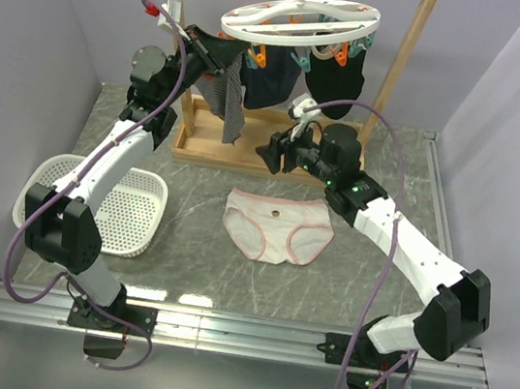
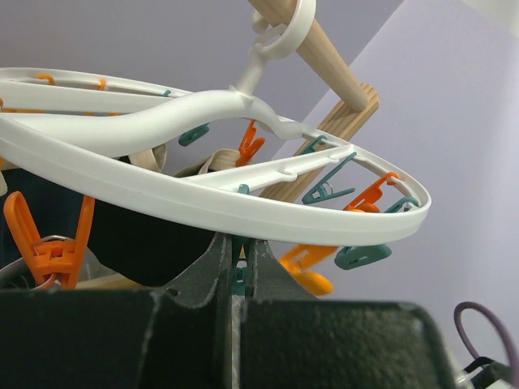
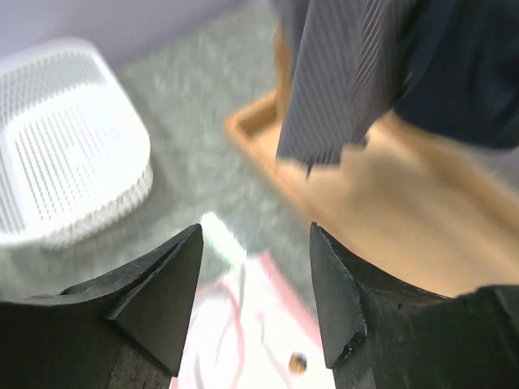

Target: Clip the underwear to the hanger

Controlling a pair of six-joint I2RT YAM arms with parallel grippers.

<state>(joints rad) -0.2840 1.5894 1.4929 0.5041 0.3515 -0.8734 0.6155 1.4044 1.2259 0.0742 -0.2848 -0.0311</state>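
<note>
Grey table [image 1: 191, 194]; right hand [image 3: 255, 235] open, empty.

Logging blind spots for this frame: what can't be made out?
- Left wrist view: what, if anything, the shut left gripper pinches; its own dark fingers block it.
- Right wrist view: the white pink-trimmed briefs are blurred and cut off by the bottom edge and the open right gripper.
- Top view: which clips on the white oval plastic hanger are free; too small.

Glossy plastic hanger [image 2: 203, 207], thin cloth underwear [image 1: 278, 227]
</note>
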